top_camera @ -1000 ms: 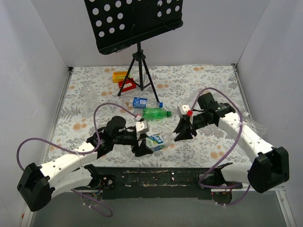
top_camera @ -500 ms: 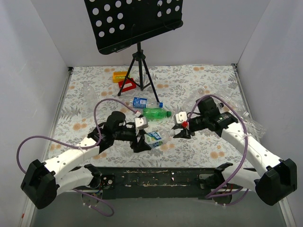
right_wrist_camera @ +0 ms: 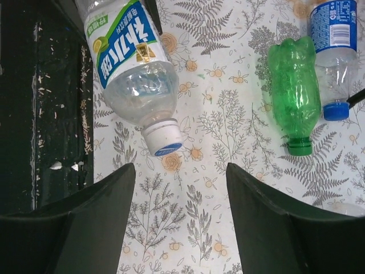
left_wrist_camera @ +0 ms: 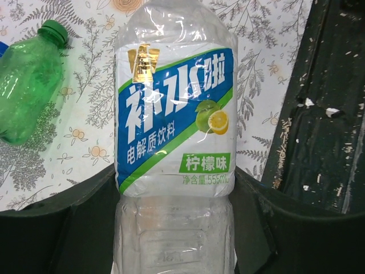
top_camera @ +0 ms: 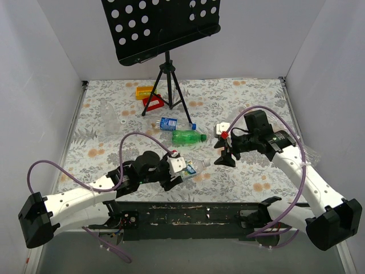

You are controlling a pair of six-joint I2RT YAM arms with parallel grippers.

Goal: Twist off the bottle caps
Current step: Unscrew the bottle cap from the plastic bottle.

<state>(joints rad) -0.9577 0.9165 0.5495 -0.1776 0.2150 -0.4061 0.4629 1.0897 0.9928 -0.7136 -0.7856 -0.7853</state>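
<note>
Right gripper [right_wrist_camera: 179, 171] stands open and empty, the white cap [right_wrist_camera: 162, 138] just ahead at eleven o'clock. Its bottle [right_wrist_camera: 125, 57] stretches away toward eleven, body clamped by the left gripper [left_wrist_camera: 174, 191].

Bright, even, diffuse light fills all 3 views, falling from above; shadows on the floral tablecloth [top_camera: 256, 103] are soft and faint; the walls [top_camera: 51, 68] read pale grey, not blown out; white glints streak the clear plastic of the labelled bottle [left_wrist_camera: 174, 114] and speckle the green bottle [left_wrist_camera: 31, 85]; both wrist views are sharp mid-frame, the label's print crisp; the top view is slightly softer and grainier.
</note>
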